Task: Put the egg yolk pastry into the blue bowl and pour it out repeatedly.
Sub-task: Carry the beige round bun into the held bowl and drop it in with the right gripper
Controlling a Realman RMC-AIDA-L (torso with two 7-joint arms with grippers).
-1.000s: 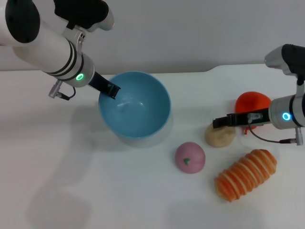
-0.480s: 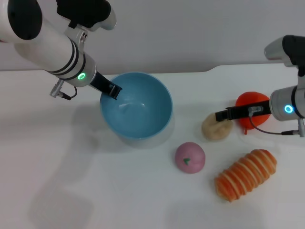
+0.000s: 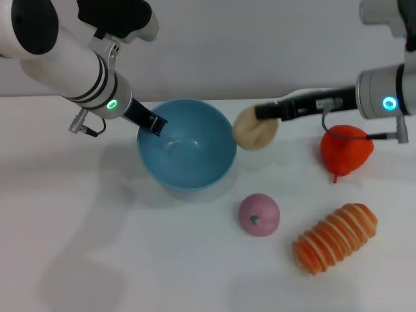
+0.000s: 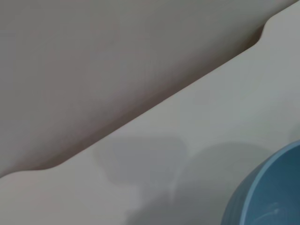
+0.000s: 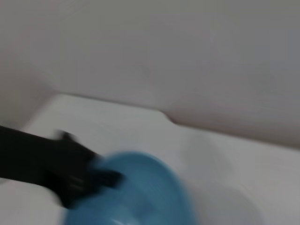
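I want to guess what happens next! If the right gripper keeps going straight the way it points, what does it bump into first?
Probably the blue bowl. The right gripper, carrying the egg yolk pastry, points toward the bowl's near rim. It may be high enough to pass over; height is unclear.

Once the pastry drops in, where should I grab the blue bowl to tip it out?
Probably the blue bowl by its rim, where the wall is thin enough to pinch; the round, smooth body offers nothing else. The left hand is already on the rim on the robot's left, one finger inside. The right hand carries the egg yolk pastry in from the right.
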